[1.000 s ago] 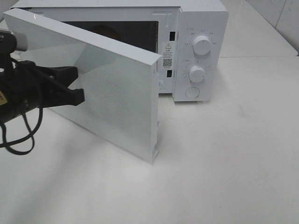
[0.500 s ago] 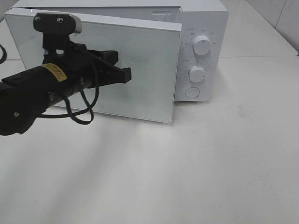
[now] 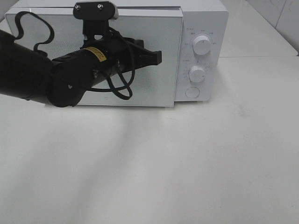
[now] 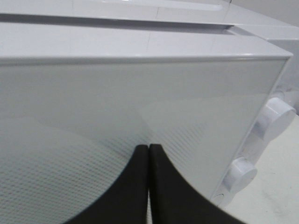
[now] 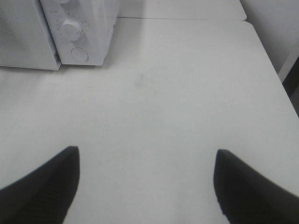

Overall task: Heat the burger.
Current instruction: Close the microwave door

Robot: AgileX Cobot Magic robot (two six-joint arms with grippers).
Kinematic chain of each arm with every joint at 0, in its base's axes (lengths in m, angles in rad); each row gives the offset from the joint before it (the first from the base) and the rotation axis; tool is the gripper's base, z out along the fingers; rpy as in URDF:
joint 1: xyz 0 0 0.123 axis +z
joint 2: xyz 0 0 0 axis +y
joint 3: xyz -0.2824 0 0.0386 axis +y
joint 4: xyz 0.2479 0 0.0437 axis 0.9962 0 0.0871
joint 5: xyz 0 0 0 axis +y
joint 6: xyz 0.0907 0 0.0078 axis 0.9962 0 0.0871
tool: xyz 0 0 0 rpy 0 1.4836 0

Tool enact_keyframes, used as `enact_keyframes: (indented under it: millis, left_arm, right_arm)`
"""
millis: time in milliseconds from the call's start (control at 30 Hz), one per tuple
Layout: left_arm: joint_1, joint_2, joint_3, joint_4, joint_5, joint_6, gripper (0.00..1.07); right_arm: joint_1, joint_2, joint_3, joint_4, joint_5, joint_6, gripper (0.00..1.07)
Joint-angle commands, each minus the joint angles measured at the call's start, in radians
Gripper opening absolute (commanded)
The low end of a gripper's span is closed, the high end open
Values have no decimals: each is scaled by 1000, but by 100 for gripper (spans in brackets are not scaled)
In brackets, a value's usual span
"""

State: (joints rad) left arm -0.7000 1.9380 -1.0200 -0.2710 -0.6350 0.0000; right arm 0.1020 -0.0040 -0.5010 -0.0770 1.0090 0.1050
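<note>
Burger: I could not see it in any view, so I could not tell where it lay.

Left arm (image 3: pixel 28 70) reached in from the left across the front of the white microwave (image 3: pixel 205 18). Left gripper (image 3: pixel 156 57) had its jaws pressed together with nothing between them. Its tips pointed at the glass door (image 3: pixel 163 37), right of the door's middle. I could not tell whether they touched the glass.

The door stood flat against the oven front, or very nearly so; the left wrist view showed a thin dark line along its top edge.

Right of the door, the control panel carried an upper knob (image 3: pixel 202 45), a lower knob (image 3: pixel 196 73) and a round button (image 3: pixel 192 92) beneath them.

Right gripper (image 5: pixel 145 151) hung over the white table (image 3: pixel 187 163), right of the microwave, with its jaws spread wide and holding nothing.
</note>
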Motion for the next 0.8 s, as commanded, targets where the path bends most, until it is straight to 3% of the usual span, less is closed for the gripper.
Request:
enact_keyframes:
  millis: [33,333,467,733,800]
  left_arm:
    - [-2,21,-46,-42,2,11,0]
    - [19,85,-152,-124,20,102,0]
    - [44,111,-198,-124,48,104,0]
    - [38,101,-196,-90,88,111,0]
    - [17,70,-195,-73,183,111,0]
  right_arm:
    - [-7,-26,2,-4,-15,-6,76]
    - [-7,-26,2,-4,-15,-6,76]
    - [-7,-26,2,-4,-15,-6,76]
    - [-7,-26,2,-4,-15,-6,76]
    - [-7,-26,2,-4,-15,-6,76]
